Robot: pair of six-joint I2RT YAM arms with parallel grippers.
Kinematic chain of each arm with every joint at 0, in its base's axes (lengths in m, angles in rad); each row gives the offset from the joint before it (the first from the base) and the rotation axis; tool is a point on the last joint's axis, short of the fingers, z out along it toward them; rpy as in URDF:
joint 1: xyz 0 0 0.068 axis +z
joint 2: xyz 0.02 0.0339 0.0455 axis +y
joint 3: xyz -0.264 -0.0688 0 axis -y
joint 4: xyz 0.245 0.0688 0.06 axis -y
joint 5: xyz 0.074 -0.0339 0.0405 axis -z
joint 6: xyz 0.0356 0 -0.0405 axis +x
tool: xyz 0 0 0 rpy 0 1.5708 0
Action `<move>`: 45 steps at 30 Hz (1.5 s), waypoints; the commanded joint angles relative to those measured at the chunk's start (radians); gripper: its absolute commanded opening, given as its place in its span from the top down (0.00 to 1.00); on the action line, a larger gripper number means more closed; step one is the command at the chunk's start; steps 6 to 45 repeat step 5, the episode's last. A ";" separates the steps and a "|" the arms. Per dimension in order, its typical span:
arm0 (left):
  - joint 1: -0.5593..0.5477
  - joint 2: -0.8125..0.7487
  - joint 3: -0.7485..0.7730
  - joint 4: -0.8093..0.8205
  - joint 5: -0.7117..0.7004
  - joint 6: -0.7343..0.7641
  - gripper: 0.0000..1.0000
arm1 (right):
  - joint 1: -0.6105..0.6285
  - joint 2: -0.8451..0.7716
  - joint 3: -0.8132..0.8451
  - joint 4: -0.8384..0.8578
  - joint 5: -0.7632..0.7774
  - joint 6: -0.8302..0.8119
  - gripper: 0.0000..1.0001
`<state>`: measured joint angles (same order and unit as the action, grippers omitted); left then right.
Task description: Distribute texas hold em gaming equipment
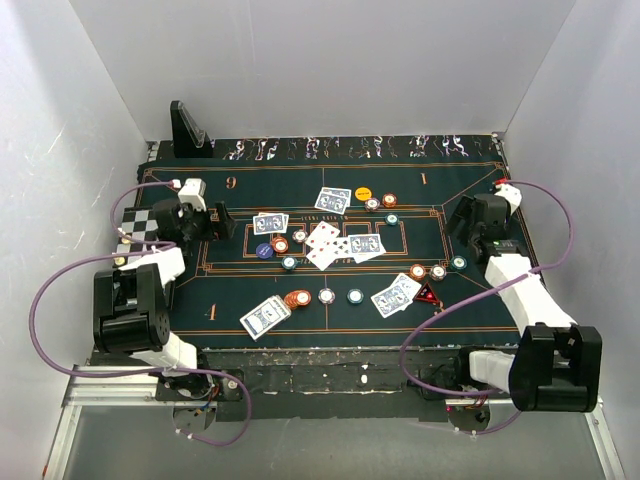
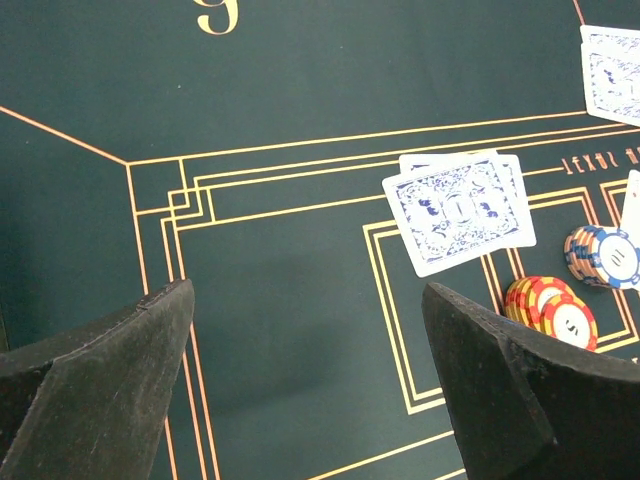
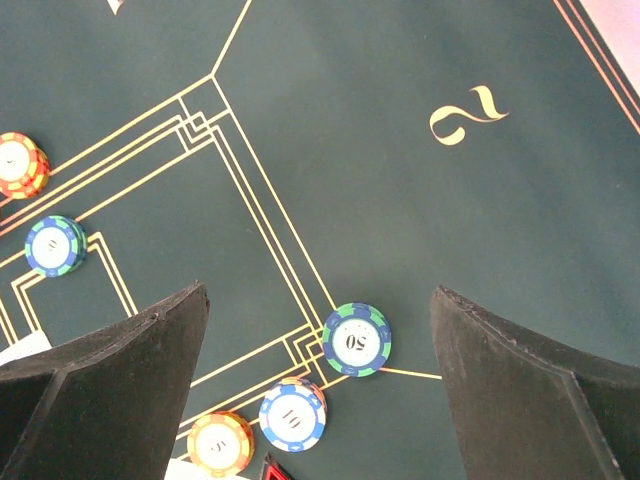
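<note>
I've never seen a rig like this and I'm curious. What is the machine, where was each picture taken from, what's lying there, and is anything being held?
These are two robot arms mounted side by side. One picture looks down from above. The other two come from a camera on each wrist, where the dark wedges are that gripper's own fingers. On the green mat lie blue-backed playing cards, small round chips and a red triangular marker. The left gripper and right gripper are both open, holding nothing.
</note>
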<state>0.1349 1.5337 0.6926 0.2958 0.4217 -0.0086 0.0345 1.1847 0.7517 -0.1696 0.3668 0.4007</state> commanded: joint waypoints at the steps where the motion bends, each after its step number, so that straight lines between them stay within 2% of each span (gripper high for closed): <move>1: -0.004 -0.006 -0.048 0.147 -0.041 0.001 0.02 | -0.022 0.007 -0.029 0.104 -0.035 -0.026 0.02; 4: -0.006 0.008 -0.083 0.201 -0.041 0.004 0.02 | -0.022 0.029 -0.032 0.131 -0.031 -0.025 0.02; 45: -0.008 0.002 -0.087 0.192 -0.038 0.004 0.02 | -0.024 0.035 -0.032 0.140 -0.034 -0.023 0.02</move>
